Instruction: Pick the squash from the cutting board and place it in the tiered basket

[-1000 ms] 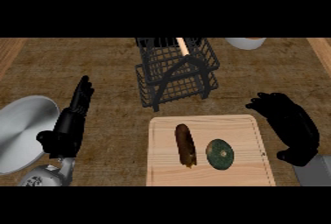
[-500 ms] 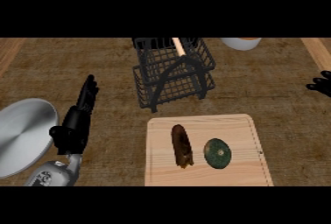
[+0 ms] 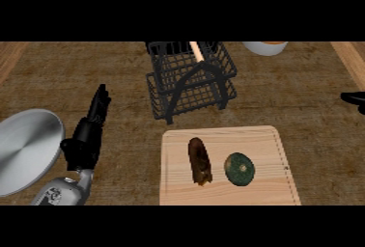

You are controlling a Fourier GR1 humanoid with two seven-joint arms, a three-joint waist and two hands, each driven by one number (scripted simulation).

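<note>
Squash (image 3: 240, 169) on cutting board (image 3: 178, 190), tiered basket (image 3: 191, 77) behind

I count one cutting board (image 3: 222, 166). One green squash (image 3: 239, 169) on it. One brown elongated item (image 3: 200, 161) beside squash, also on board. One black wire tiered basket (image 3: 191, 77). One grey plate (image 3: 25, 150) at left. One white bowl (image 3: 265, 47) at top edge. Two hands in my view: left hand (image 3: 85, 142), right hand (image 3: 354, 99) at right edge.

You find no readable text, label, brand, number or sign on any surface in the head view; nothing legible to log.
</note>
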